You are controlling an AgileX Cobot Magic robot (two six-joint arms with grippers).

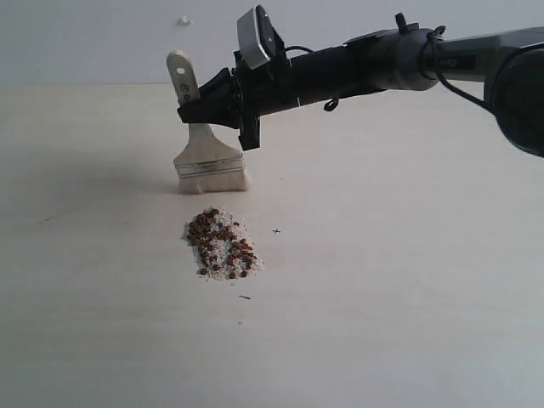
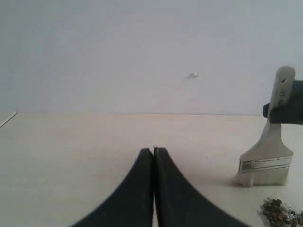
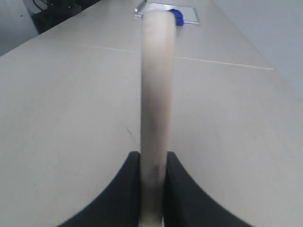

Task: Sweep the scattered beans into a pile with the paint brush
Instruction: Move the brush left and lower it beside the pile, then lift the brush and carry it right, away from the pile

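Item 1. My left claw (image 2: 153, 150): two black fingers pressed flat together, nothing between them. It shows only in its own wrist camera, and its body is cut off by the frame edge.

Item 2. Surface (image 1: 408, 340): pale cream, matt, wide and mostly bare. In the exterior view a soft shadow lies across its left part. In the right wrist view a thin seam (image 3: 222, 62) crosses it.

Item 3. Wall (image 1: 85, 34): plain grey-white, meeting the far edge of the surface, with one small white fleck (image 1: 184, 20) on it.

Item 4. Paint brush (image 1: 208, 161): nearly upright, handle leaning slightly left. The white bristles are down on the surface, with a silver band above them and a hole near the handle's end.

Item 5. Pile (image 1: 223, 246): one compact clump just in front of the bristles, with a narrow bare strip between. It is made of reddish-brown beans (image 1: 204, 226) mixed with white grains (image 1: 240, 226), too small to count.

Item 6. Tiny dark cross-shaped mark (image 1: 276, 230) right of the pile, and a dark sliver (image 1: 245, 297) nearer the camera. I cannot tell what either is.

Item 7. My right claw (image 1: 194, 109): pinching the brush handle, reaching in from the right. The arm runs out of frame.

Item 8. Far end of the surface, right wrist view: a flat pale panel (image 3: 189, 14) with a blue object (image 3: 176, 16) on it, and dark shapes (image 3: 52, 7) off to one side. All are blurred, and the panel is partly hidden behind the handle.
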